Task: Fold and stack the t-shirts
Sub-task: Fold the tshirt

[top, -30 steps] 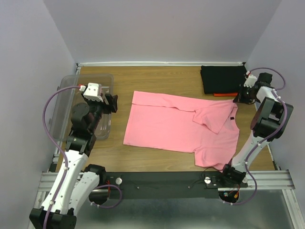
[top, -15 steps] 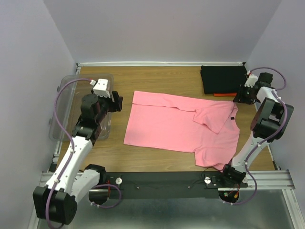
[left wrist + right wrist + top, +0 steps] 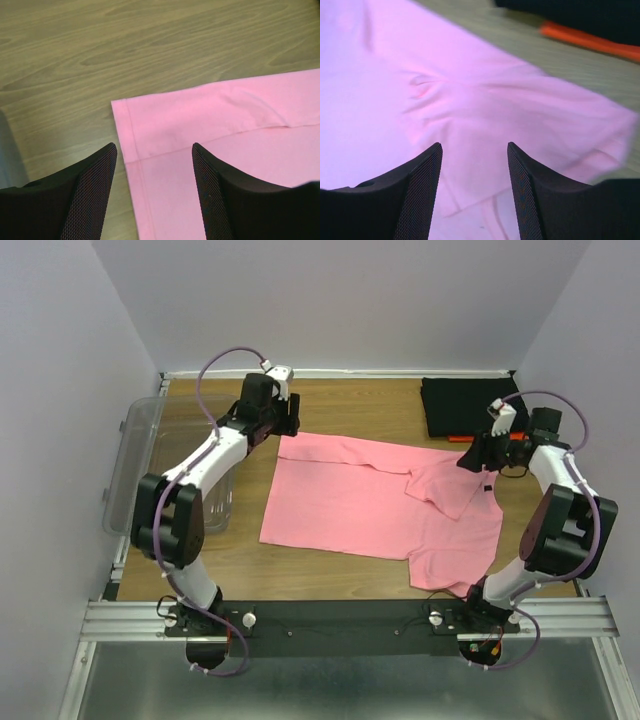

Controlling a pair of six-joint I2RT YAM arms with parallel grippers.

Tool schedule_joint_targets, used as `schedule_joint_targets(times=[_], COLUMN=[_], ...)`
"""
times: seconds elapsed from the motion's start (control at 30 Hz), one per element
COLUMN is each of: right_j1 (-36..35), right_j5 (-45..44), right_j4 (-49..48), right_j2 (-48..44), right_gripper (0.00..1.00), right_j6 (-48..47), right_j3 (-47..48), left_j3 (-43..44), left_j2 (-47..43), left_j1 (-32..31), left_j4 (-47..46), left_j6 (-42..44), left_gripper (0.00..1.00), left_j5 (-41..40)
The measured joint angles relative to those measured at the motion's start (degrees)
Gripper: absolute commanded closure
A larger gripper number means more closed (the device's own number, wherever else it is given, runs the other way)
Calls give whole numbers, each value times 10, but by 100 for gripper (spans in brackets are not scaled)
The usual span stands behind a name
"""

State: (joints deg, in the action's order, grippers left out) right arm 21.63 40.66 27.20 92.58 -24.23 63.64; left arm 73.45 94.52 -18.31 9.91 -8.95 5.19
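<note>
A bright pink t-shirt (image 3: 350, 505) lies spread flat in the middle of the table, with one sleeve folded in at its right. My left gripper (image 3: 288, 426) hovers open over its far left corner, and the hem corner (image 3: 150, 125) shows between the jaws (image 3: 155, 150). My right gripper (image 3: 472, 459) is open above the folded-in sleeve (image 3: 485, 100), nothing between its fingers (image 3: 475, 147). A folded black t-shirt (image 3: 468, 405) sits at the back right on an orange-red one (image 3: 461, 439), of which only an edge (image 3: 590, 39) shows.
A clear plastic tub (image 3: 150, 455) stands along the left edge of the table. Bare wood (image 3: 125, 45) surrounds the pink shirt. Walls close in the back and both sides.
The left arm swung from over the tub to the pink shirt's far left corner. The right gripper opened and moved left from the shirt's far right corner to above the pink sleeve.
</note>
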Motion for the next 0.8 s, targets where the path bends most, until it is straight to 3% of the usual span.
schedule_joint_targets(times=[0.23, 0.43, 0.57, 0.8], right_j1=[-34, -36, -38, -38], right_j5=[85, 102, 102, 102], right_j4=[43, 56, 60, 61], right_j2=[-4, 0, 1, 2], right_gripper=[38, 38, 38, 38], right_j6=[-36, -48, -53, -54], right_j3=[-18, -18, -18, -18], left_j3=[75, 159, 209, 233], left_j2=[123, 205, 260, 316], left_j1=[-1, -1, 1, 7], left_j4=[45, 79, 101, 142], left_j6=[10, 13, 17, 18], left_gripper=[30, 34, 44, 47], left_j5=[-36, -75, -100, -104])
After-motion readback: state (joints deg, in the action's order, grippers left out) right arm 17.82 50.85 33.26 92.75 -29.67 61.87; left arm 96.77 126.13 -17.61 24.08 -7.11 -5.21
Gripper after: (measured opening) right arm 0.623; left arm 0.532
